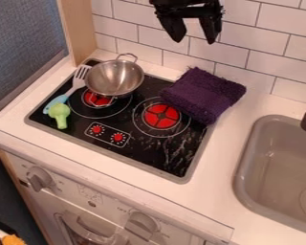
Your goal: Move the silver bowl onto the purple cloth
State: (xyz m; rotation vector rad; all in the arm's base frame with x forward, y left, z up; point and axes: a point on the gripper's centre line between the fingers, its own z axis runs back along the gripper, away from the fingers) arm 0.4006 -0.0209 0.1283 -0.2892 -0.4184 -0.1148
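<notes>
Gripper hung empty at top centre, fingers apart. Bowl sat upper left on the stove, spatula close by its left side. We judged a pinch on the bowl's right wall safest, clear of the spatula. We wanted a level lift above the bunched cloth, right of centre, then a slow, centred set-down.

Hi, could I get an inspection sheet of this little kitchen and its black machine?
Surface: black toy stovetop with red burners, in a white counter.
Job's things: round silver metal bowl over the rear-left burner; folded fluffy purple cloth, partly on the stovetop.
Clutter: slotted spatula with light-blue handle; light-green toy beside it.
Grippers: black two-fingered end effector, open, raised, holding nothing.
Cables: nothing seen.
Surroundings: grey sink, white tiled wall.
</notes>
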